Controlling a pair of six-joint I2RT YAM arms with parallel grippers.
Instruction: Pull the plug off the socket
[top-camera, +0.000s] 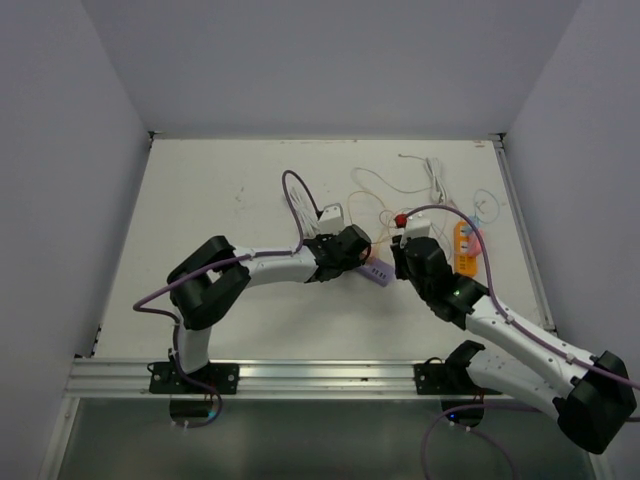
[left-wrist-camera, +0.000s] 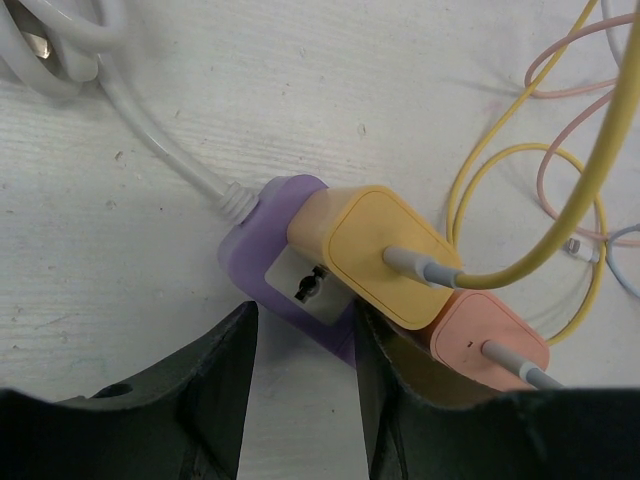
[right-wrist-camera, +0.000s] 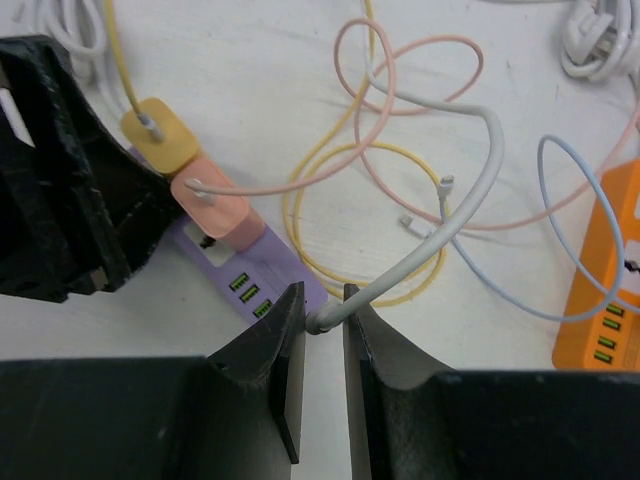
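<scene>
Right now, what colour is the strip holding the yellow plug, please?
The strip is purple, clearest in the left wrist view.

No text, brand or number is legible on the purple socket strip (left-wrist-camera: 246, 266).

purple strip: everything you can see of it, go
The strip is a purple, translucent-looking plastic bar lying flat on the table, socket face up. A yellow plug and a pink plug sit side by side in it; both sockets are taken. Green USB ports line one end; a white cord leaves the other. The left gripper straddles it, contact unclear. The right gripper pinches a grey cable at its USB end.
</scene>
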